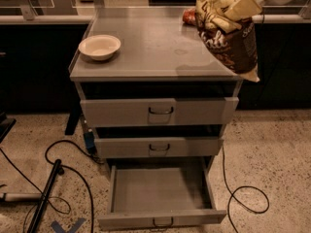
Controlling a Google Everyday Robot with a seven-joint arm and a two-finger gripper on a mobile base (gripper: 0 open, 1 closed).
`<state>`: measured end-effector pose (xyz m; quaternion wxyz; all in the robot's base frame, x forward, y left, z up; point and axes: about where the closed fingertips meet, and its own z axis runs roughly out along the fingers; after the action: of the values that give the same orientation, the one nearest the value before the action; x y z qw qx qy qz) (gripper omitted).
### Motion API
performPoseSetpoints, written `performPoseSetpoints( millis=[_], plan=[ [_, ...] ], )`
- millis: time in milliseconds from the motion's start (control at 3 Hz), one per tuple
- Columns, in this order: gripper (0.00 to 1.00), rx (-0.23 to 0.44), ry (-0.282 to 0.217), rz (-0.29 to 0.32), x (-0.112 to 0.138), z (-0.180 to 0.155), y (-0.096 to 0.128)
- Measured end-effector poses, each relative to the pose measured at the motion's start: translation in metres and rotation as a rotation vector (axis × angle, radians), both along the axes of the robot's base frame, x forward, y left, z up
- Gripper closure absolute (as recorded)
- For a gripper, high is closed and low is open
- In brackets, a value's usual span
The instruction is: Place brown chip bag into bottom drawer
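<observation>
The brown chip bag [232, 39], glossy dark brown and pale yellow, hangs in the air over the cabinet's front right corner. My gripper [239, 9] comes in from the top right and is shut on the bag's upper part. The bottom drawer [160, 192] is pulled fully out at floor level, a wide shallow grey tray with nothing in it and a small loop handle on its low front panel. It lies below and to the left of the bag.
A white bowl [99, 46] sits on the cabinet top [155, 47] at the left. A red snack bag [189, 17] lies at the back, partly behind the held bag. The two upper drawers [160, 111] stand slightly open. Cables [68, 174] trail on the floor both sides.
</observation>
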<state>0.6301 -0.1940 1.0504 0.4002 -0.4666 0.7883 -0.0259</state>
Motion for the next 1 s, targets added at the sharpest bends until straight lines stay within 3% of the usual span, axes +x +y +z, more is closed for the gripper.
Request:
performPoseSetpoints(
  millis=[333,667,1000],
  plan=[
    [1.00,0.035,-0.020,0.023,-0.046,0.008,0.021],
    [1.00,0.096,0.005,0.039,-0.103,-0.009,0.044],
    [1.00,0.124,0.125,0.035,-0.152,-0.069,0.049]
  ],
)
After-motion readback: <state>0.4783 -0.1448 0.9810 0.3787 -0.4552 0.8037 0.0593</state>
